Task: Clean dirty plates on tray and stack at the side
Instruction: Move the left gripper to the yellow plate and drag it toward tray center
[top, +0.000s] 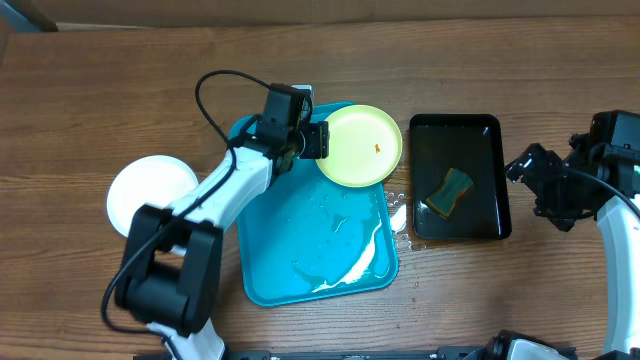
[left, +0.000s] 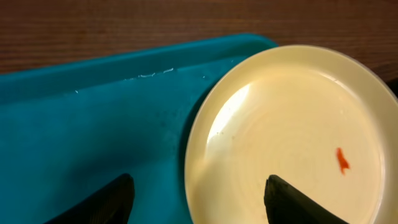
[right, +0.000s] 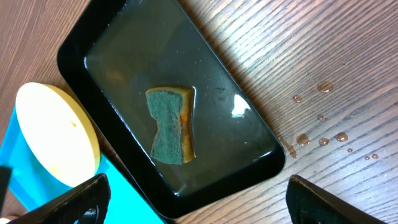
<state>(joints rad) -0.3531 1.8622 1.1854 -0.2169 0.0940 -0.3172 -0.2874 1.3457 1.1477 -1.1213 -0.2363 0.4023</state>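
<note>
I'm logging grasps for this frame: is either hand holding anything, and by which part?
Nothing is held. The left hand is open, straddling the rim of the green plate without pinching it; the right hand is open and empty.

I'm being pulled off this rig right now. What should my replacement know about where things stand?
Left gripper: open, poised at the green plate rim, holding nothing.
Right gripper: open, empty, right of the black tray.
Green plate: on the far right corner of the tray, with an orange speck on it.
White plate: on the table left of the tray; one or a stack, cannot tell.
Sponge: in the black tray.
Done: white plate is off the tray.
Left: wipe the green plate, stack it on the white plate.
</note>
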